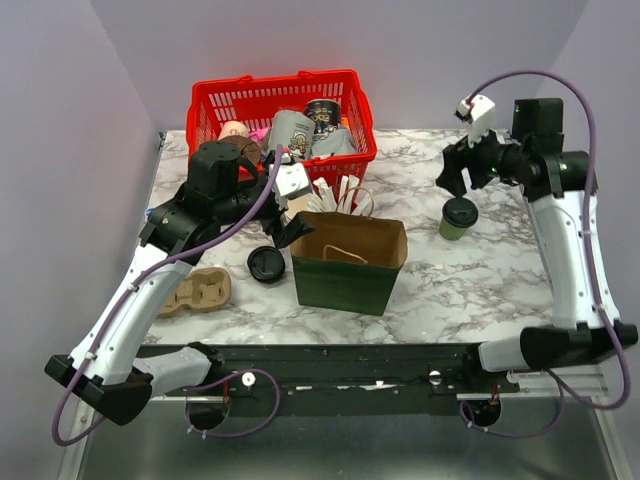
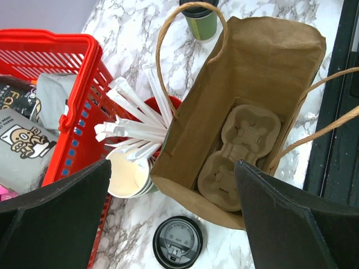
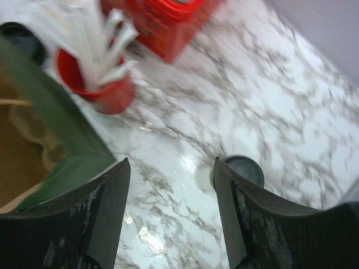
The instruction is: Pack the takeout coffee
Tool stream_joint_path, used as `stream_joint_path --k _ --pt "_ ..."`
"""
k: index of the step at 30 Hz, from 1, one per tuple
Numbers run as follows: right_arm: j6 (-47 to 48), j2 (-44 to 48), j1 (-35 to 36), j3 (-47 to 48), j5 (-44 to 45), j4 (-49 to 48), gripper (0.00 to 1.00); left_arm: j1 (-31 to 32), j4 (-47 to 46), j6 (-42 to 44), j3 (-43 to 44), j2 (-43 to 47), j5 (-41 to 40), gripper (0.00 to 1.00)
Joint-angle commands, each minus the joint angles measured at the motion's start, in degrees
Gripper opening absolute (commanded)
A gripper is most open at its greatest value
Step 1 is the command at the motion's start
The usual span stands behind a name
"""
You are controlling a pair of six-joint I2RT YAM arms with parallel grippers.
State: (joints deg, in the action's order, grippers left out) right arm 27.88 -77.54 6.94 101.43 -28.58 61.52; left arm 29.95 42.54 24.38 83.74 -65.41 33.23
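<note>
The paper bag (image 1: 348, 262) stands open near the table's front edge, green outside and brown inside, with a moulded pulp cup carrier (image 2: 241, 151) lying flat on its floor. The takeout coffee (image 1: 459, 217), an olive-green cup with its black lid fitted, stands upright on the marble to the right of the bag, apart from it and untouched. The right gripper (image 3: 171, 162) hangs above the coffee, fingers spread and holding nothing. The left gripper (image 2: 174, 168) is positioned over the bag's left rear corner, its fingers wide apart and empty. A loose black lid (image 1: 266, 264) lies just left of the bag, and a second cup carrier (image 1: 200, 290) lies farther left. A red cup of white sticks (image 2: 168, 103) and a stack of lidless cups (image 2: 126, 176) stand just behind the bag, with a red basket (image 1: 280, 100) behind those.
</note>
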Motion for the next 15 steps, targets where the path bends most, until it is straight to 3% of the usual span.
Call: stream_joint_path --k 1,11,15 --pt "-11.35 -6.57 -4.56 -1.66 13.97 -1.48 0.85 -0.34 -2.38 -1.18 0.28 -0.95 2.71 0.99" --pt "-20.14 -16.58 -6.06 -4.31 25.14 -3.24 1.00 -0.34 -2.20 -0.83 -1.03 -0.16 1.31 0.98" --pt "-20.93 -19.92 -6.68 -3.69 25.50 -3.07 1.00 -0.34 -1.94 -0.65 -1.92 0.63 0.78 0.98"
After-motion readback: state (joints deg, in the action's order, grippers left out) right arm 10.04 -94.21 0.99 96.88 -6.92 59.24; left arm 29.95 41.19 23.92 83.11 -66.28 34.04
